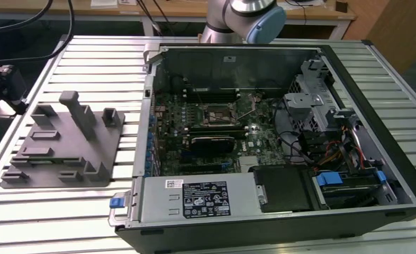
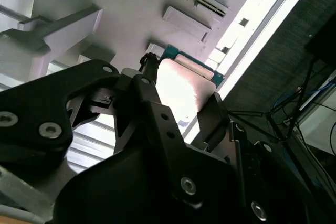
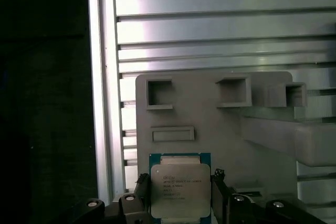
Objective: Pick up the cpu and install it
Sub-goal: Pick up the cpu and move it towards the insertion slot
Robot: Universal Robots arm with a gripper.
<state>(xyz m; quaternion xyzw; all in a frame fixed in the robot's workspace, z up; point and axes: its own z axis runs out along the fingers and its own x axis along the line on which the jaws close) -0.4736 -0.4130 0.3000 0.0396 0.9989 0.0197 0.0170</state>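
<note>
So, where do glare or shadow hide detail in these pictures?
Second wrist view: glare bleaches the cpu to plain white. First wrist view: the cpu is evenly lit, but beyond the table edge all is nearly black. Exterior view: the computer case interior is dim.

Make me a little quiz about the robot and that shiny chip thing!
1. True or false: the cpu sits inside the computer case.
2. The holder block is: A grey, B red, C yellow.
3. Fill in: the gripper is nearest the ____.
Key: 1 false; 2 A; 3 cpu.
</note>
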